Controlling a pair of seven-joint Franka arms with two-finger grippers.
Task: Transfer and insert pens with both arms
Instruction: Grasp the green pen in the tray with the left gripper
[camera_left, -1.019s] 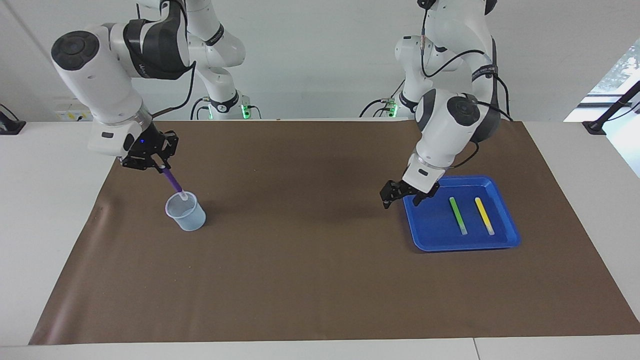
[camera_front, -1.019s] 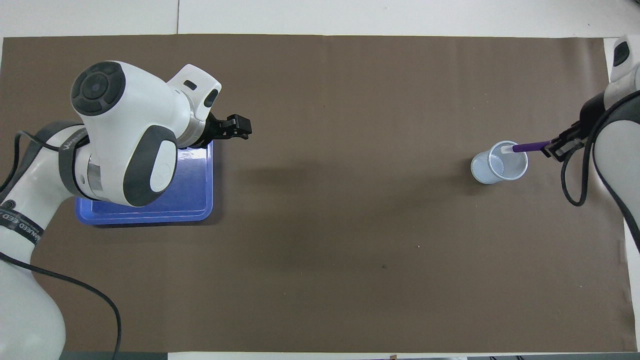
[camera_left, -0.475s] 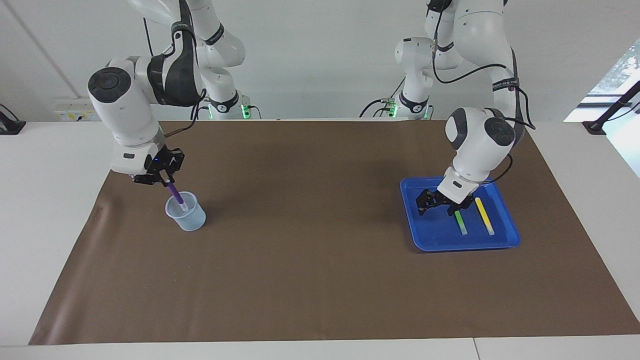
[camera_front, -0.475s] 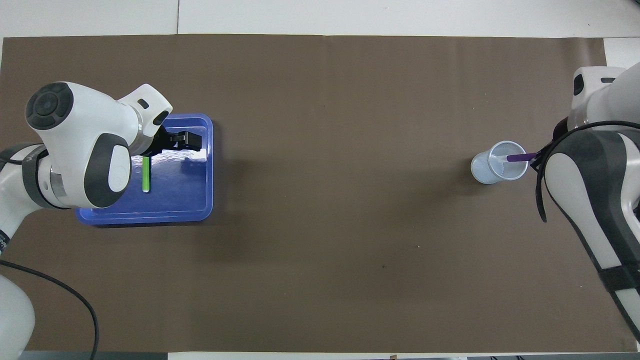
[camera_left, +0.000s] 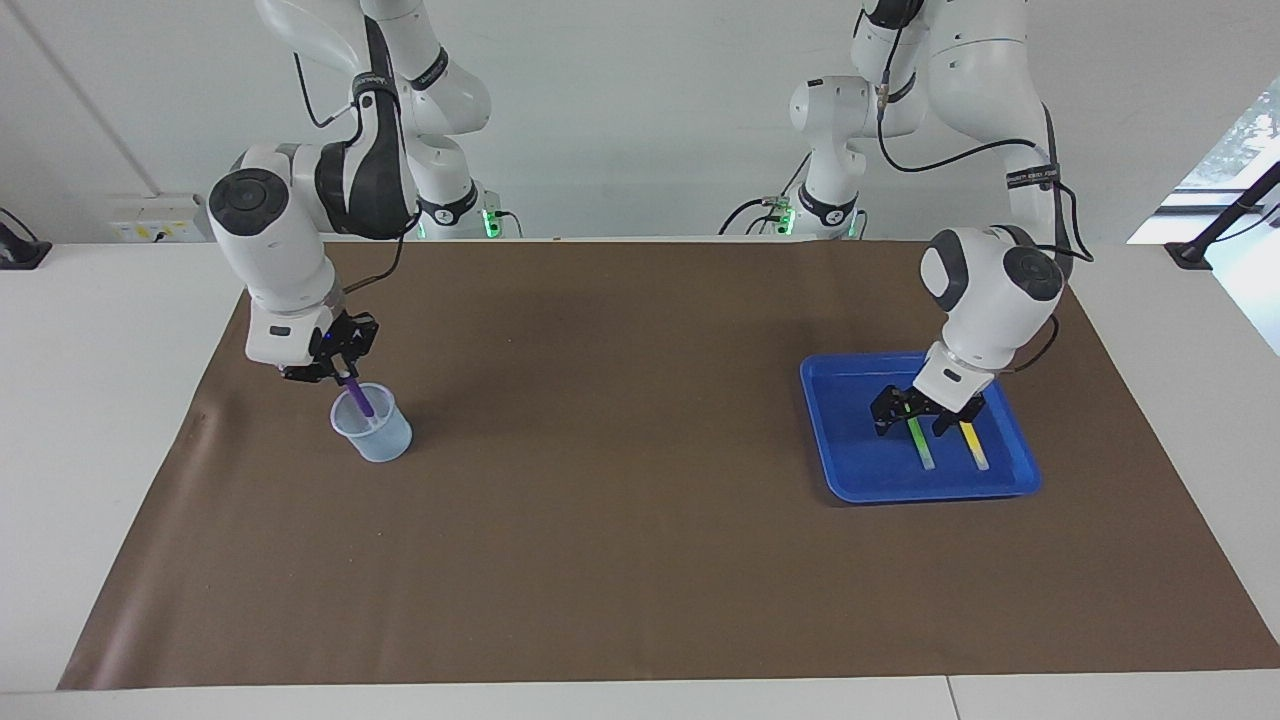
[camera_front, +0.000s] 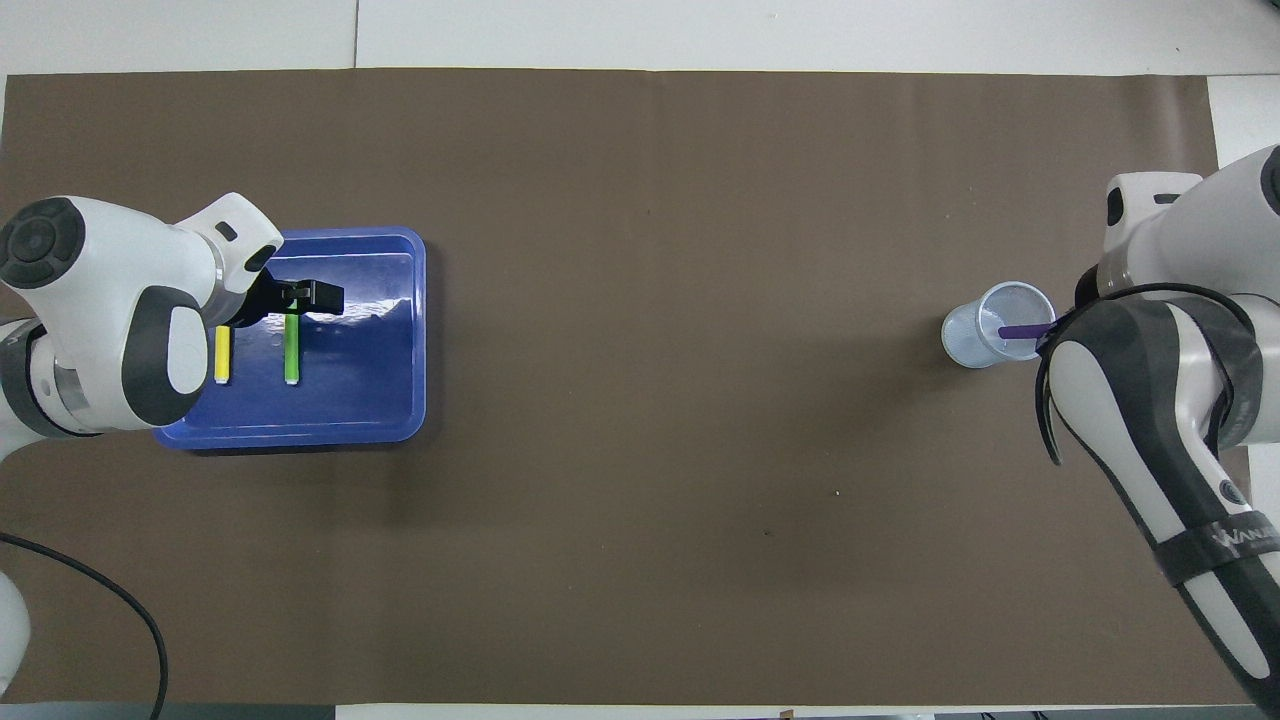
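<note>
Purple pen (camera_left: 357, 395) in right gripper (camera_left: 338, 375), tip inside cup (camera_left: 372, 426)

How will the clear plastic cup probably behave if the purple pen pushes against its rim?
The clear plastic cup looks thin-walled and holds only the pen's tip, so it is probably light and may slide on the brown mat. It is tall with a narrow base, so the tilted purple pen could tip it.

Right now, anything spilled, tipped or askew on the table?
Nothing stands out. Cup upright, purple pen going in from the right gripper. Green pen and yellow pen lie parallel in the tray.
</note>
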